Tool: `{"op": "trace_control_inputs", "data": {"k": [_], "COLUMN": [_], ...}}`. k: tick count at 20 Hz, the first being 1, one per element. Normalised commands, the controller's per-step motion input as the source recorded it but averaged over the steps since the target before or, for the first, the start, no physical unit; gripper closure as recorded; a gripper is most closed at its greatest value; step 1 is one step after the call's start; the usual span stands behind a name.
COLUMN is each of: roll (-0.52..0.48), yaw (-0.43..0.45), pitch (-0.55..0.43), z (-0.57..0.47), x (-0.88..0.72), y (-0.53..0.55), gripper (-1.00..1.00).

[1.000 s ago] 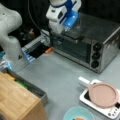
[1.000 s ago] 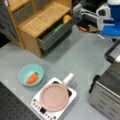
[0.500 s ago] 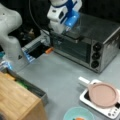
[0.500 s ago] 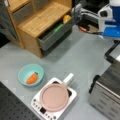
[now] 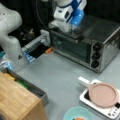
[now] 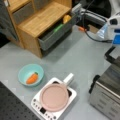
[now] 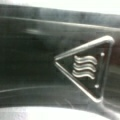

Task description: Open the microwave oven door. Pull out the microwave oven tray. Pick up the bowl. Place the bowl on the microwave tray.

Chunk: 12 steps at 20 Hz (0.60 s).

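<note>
The gripper (image 5: 75,31) is seen low over the top front edge of the microwave oven (image 5: 100,37), by the door's upper rim; whether its jaws are spread or closed cannot be told, as they are hidden behind the wrist. In the wrist view only dark metal with an embossed hot-surface triangle (image 7: 87,67) is shown. The microwave oven door (image 5: 71,48) is still shut, and no tray is seen. The bowl (image 6: 31,75), holding an orange carrot-like piece, is left on the grey table (image 6: 75,57), just beside the white appliance (image 6: 53,103) bearing the pink plate (image 6: 54,96). A slip off the handle is judged possible if it is caught too shallowly, and the light oven could be dragged forward.
</note>
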Motion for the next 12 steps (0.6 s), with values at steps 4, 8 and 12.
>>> {"op": "trace_control_inputs", "data": {"k": [4,8,12], "roll": [0.241,0.265,0.293], "yaw": [-0.064,-0.045,-0.041], "pitch": [-0.108,-0.107,-0.088], "z": [-0.19,-0.20,-0.15], "x": [-0.08,-0.11,-0.14], "y": [-0.05,-0.14,-0.26], "gripper": [-1.00,-1.00,-1.00]}}
